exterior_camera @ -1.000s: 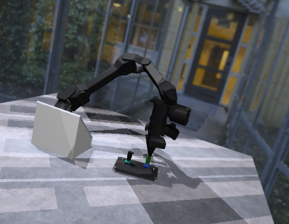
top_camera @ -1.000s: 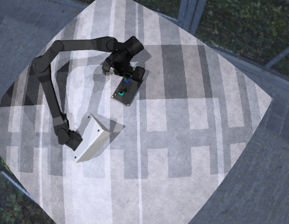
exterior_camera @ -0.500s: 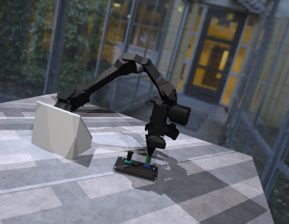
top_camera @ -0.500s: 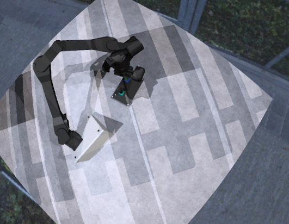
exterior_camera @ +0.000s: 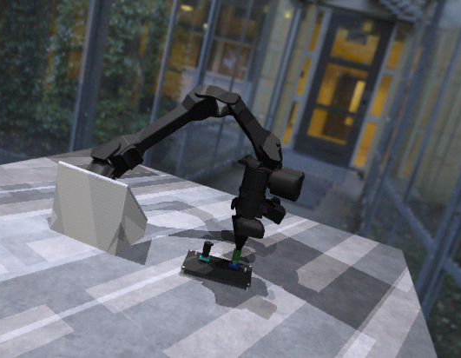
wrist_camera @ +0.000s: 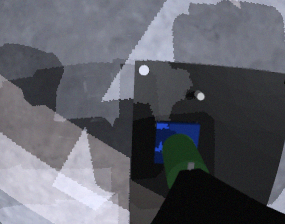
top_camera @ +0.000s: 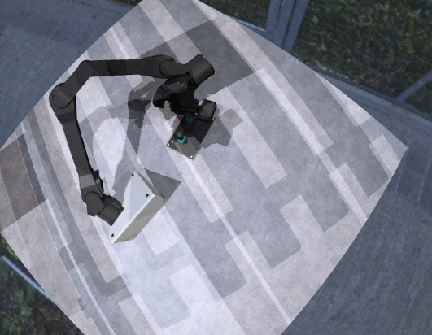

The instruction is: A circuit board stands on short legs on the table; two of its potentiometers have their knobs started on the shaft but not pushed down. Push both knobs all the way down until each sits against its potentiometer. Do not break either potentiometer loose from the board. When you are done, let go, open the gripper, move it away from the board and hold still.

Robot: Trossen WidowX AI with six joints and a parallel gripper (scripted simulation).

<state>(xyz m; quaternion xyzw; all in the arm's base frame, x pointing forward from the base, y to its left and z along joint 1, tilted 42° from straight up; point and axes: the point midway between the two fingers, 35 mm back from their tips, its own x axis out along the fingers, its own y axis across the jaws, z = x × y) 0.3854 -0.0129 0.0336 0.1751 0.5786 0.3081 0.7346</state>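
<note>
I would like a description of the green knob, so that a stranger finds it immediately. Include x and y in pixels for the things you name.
On the table, find the black circuit board point(top_camera: 199, 136) point(exterior_camera: 218, 273) point(wrist_camera: 243, 115). The green knob point(exterior_camera: 236, 256) point(wrist_camera: 182, 156) stands over its blue potentiometer point(top_camera: 189, 119) point(exterior_camera: 233, 266) point(wrist_camera: 189, 131), beneath the end effector point(exterior_camera: 240, 248). Its neighbour, over teal, is black.
</note>
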